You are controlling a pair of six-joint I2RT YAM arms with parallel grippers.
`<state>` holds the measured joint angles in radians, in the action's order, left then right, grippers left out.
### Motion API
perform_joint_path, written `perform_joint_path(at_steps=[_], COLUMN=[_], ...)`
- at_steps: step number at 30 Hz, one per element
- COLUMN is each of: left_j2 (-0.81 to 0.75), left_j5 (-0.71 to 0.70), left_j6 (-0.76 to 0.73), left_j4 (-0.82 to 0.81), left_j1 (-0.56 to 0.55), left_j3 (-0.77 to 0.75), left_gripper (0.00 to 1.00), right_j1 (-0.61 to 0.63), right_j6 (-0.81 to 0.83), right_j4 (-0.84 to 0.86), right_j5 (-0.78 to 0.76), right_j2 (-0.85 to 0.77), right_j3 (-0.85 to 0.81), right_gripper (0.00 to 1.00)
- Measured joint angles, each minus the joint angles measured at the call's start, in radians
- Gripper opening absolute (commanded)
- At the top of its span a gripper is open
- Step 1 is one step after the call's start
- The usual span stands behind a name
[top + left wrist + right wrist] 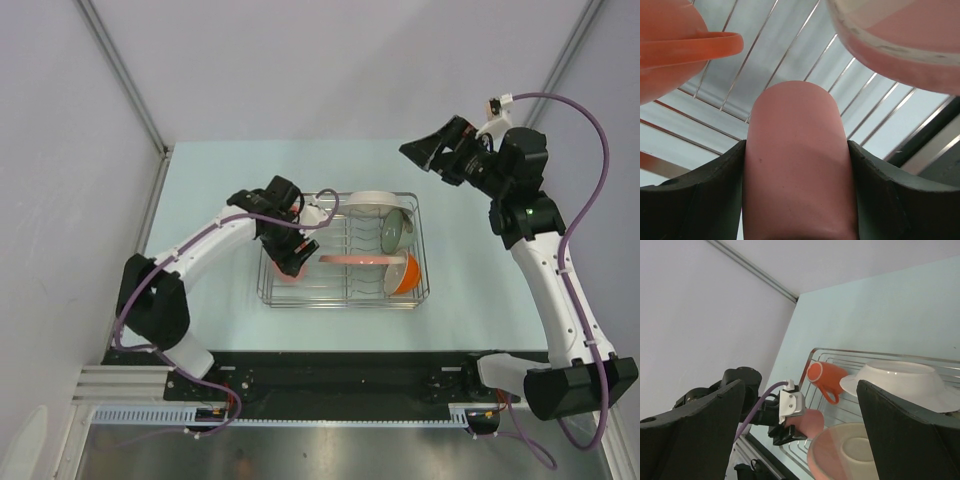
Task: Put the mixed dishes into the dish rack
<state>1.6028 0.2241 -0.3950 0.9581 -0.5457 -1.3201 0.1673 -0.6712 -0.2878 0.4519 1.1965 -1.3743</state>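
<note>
the left gripper [796,150] is seen pressed onto the pink cup [797,200], 1 dark finger [715,195] on each side of its wall, so the cup is pinched rather than loose. the cup's long axis is laid along the fingers, pointing away from the wrist, and its far end is held low over the wires at the left end of the dish rack [340,303]; whether it touches them cannot be told. an orange mug [670,50] is found just beside the cup on 1 side and the pink plate [900,50] close on the other, so little sideways room is left, and a way out upward is judged the open one. further right, the white plate [370,203], grey-green bowl [395,232] and orange bowl [403,275] are already racked. the right gripper [420,155] is held spread wide and empty, well apart beyond the rack's far right corner, so the left arm is clearly the nearer.
</note>
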Motion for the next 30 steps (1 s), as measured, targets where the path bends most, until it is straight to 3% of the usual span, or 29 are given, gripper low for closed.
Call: perform_joint_path(at_steps=[14,22,23,24,26,30], left_j2=[0.09,0.112,0.111,0.111,0.11,0.107], left_j5=[-0.122,-0.129,-0.129,-0.129,-0.128,-0.128], left_j6=[0.002,0.006,0.009,0.011,0.013,0.019], left_j4=[-0.109,-0.146,-0.148,-0.153,-0.156,-0.162], left_j1=[-0.026,-0.043,-0.043,-0.043,-0.043,-0.044], left_j3=[0.048,0.065,0.066,0.069,0.069,0.073], left_gripper=[0.0,0.14,0.17,0.4,0.56,0.78], right_j1=[-0.056,-0.067,-0.067,-0.067,-0.067,-0.068], right_j6=[0.022,0.022,0.022,0.022,0.022,0.022], right_j4=[-0.032,-0.035,-0.035,-0.034,-0.034,-0.035], right_j5=[0.0,0.001,0.002,0.002,0.005,0.008], right_j2=[-0.004,-0.006,-0.006,-0.006,-0.007,-0.007], right_j3=[0.049,0.052,0.053,0.056,0.061,0.068], right_gripper=[1.0,1.0,1.0,1.0,1.0,1.0])
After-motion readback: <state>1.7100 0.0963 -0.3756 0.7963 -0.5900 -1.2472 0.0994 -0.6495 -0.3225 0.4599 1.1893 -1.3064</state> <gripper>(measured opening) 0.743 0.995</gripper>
